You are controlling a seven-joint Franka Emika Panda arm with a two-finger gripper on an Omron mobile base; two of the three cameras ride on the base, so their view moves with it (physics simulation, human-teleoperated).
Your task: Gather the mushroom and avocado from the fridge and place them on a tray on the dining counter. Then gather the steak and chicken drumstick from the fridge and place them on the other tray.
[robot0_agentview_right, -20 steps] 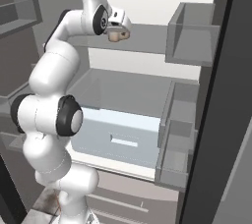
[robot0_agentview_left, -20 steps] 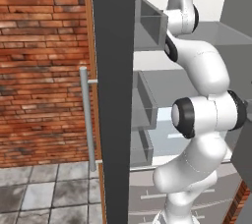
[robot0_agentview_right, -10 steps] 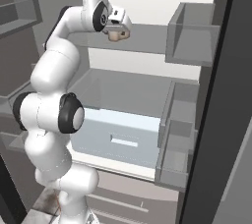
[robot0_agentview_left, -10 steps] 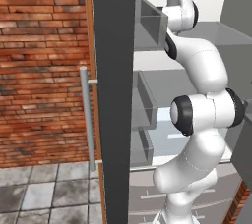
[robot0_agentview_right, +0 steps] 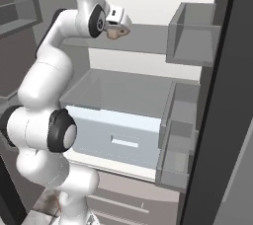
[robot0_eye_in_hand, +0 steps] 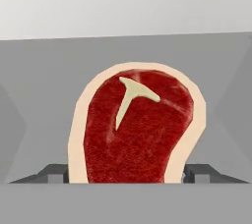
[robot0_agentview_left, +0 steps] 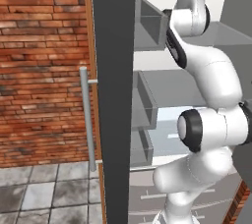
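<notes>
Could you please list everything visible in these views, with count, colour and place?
steak: one, red with a pale fatty edge and a T-shaped bone, lifted off the grey fridge shelf, between the tool's fingertips.
fridge: one, grey, open, with shelves and a pale drawer inside.
door bins: several, grey, on the inside of both open doors.
door handle: one, steel, vertical, on the left door's outer face.
brick wall: one, red-brown, left of the fridge.
floor tiles: grey, below the wall.
arm: one, white with dark joints, reaching up to the upper shelf.
tool: one, dark fingertips either side of the steak.
</notes>
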